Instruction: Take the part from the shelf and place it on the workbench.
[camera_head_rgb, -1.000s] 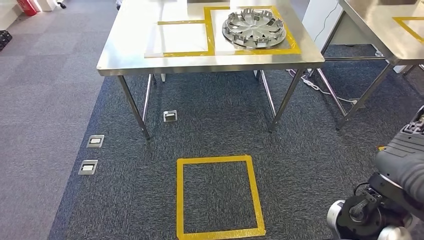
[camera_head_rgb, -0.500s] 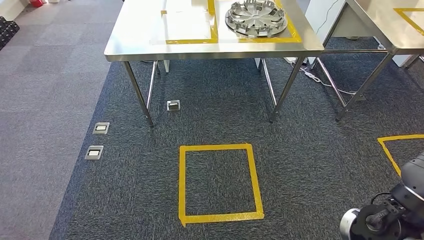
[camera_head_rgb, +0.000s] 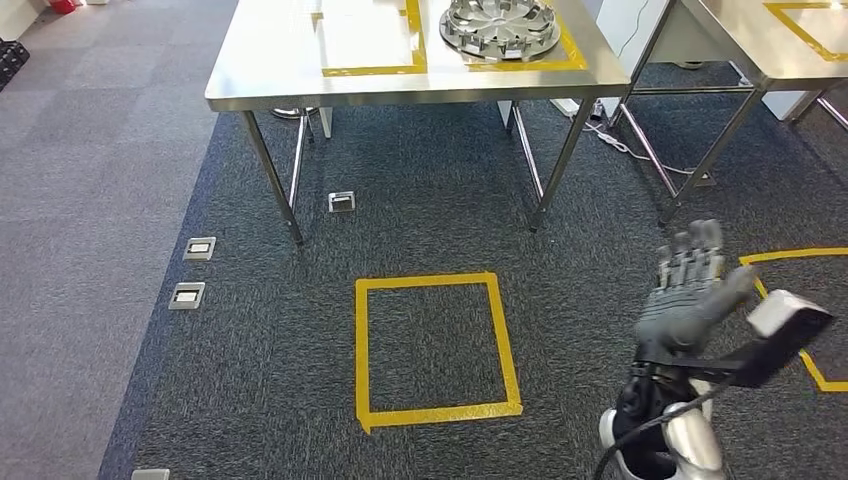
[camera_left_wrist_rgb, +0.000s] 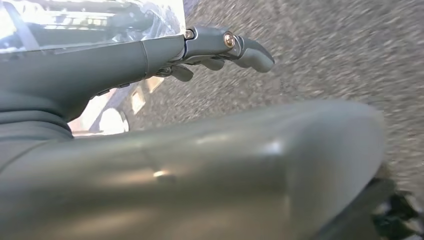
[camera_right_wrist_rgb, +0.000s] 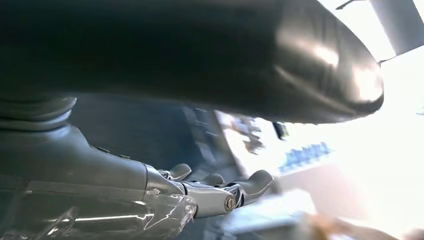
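Hubcap (camera_head_rgb: 502, 27) lies on far desk (camera_head_rgb: 270, 70) inside yellow tape. Right hand (camera_head_rgb: 688, 290) raised near right, fingers (camera_head_rgb: 700, 245) spread, holding nothing. Left hand (camera_left_wrist_rgb: 150, 55) fingers nearly straight, empty.

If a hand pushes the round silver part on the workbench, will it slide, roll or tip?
The part lies flat and wide, so it would probably slide on the smooth steel workbench, not roll or tip. Its open, slotted shape suggests it is light and fairly stiff.
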